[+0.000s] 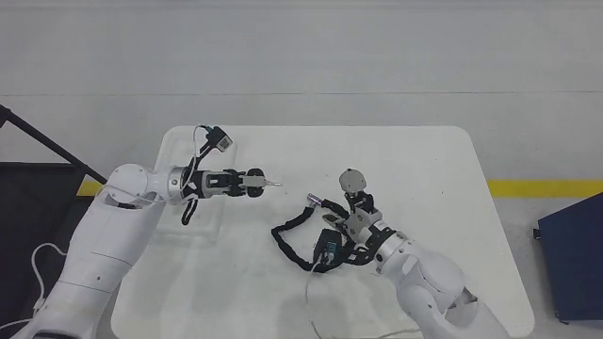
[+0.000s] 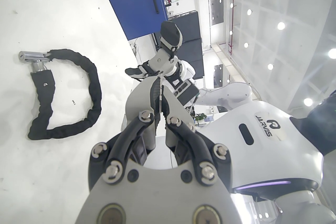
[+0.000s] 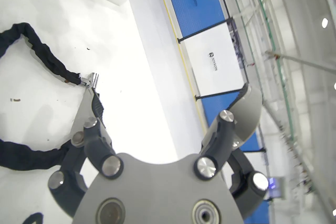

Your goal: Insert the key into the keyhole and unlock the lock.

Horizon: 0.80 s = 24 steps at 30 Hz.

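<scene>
The black chain lock point(image 2: 92, 83) lies flat on the white table point(image 1: 415, 160). The right gripper point(image 3: 169, 91), spread wide and empty, is in the air well above it. The left gripper point(image 1: 254, 182), well apart from the lock, pinches what seems to be the key point(image 1: 272, 185), aimed at the lock.

Industrial robot test hall: blue-and-white partition panels point(image 3: 195, 9), yellow floor line point(image 1: 546, 188), high ceiling with spotlights point(image 2: 281, 25).

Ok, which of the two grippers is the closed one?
The left gripper: its fingers are pinched shut on the key, away from the chain lock. The right gripper is spread wide open, in the air well above that lock.
</scene>
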Motion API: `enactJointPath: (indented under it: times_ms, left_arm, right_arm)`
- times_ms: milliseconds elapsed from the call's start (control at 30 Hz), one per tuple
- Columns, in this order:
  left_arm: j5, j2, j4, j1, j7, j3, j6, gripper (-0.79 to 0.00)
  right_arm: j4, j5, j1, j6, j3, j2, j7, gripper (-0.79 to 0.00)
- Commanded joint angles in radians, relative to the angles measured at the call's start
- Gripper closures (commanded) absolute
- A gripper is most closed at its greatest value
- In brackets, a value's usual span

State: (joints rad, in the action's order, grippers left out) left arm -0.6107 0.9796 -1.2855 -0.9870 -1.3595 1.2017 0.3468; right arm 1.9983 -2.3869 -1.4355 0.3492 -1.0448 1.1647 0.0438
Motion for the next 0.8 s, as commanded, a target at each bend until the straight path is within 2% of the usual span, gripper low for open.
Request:
enactJointPath:
  times_ms: [0, 167, 333, 533, 767]
  left_arm:
    - [0.001, -0.002, 0.013, -0.003, -0.009, 0.007, 0.008, 0.0]
    - [0.026, -0.008, 0.023, -0.012, -0.021, 0.023, 0.017, 0.0]
    - [0.041, -0.01, 0.021, -0.021, -0.023, 0.028, 0.024, 0.0]
    - [0.058, -0.011, 0.013, -0.027, -0.02, 0.025, 0.033, 0.0]
    - [0.065, -0.012, 0.008, -0.03, -0.014, 0.027, 0.035, 0.0]
  right_arm:
    - [-0.027, 0.015, 0.062, 0.001, 0.057, 0.012, 0.003, -0.785]
    - [-0.112, 0.042, 0.206, -0.057, 0.172, 0.054, 0.024, -0.785]
    - [-0.158, 0.073, 0.288, -0.115, 0.244, 0.088, 0.032, -0.785]
    - [-0.201, 0.092, 0.33, -0.15, 0.267, 0.111, 0.051, -0.785]
    - [-0.205, 0.094, 0.322, -0.154, 0.255, 0.119, 0.063, -0.785]
